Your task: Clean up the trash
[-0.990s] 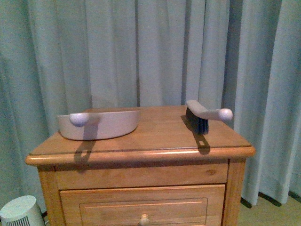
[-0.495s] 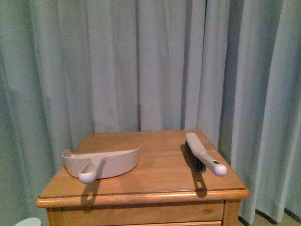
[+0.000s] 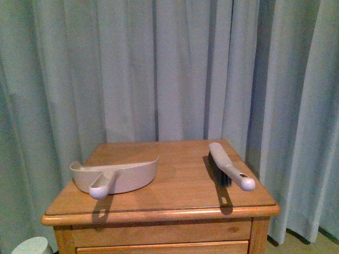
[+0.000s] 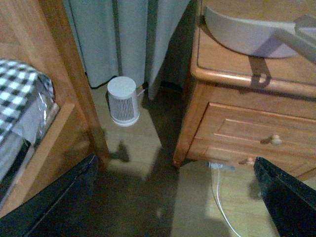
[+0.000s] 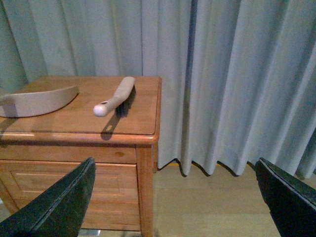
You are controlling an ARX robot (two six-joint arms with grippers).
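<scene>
Lifting arms first seems wise: left gripper [image 4: 175, 159], right gripper [image 5: 175, 160] both spread, empty, away from nightstand [image 3: 175, 203]; take dustpan [image 3: 119, 177], brush [image 3: 228, 166] by handles; trash unseen

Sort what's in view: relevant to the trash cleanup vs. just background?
Job: dustpan, hand brush. No trash visible in any view.

Background: wooden nightstand under both tools, curtains, white cylindrical appliance on the floor, checked bedding, floor cable.
</scene>
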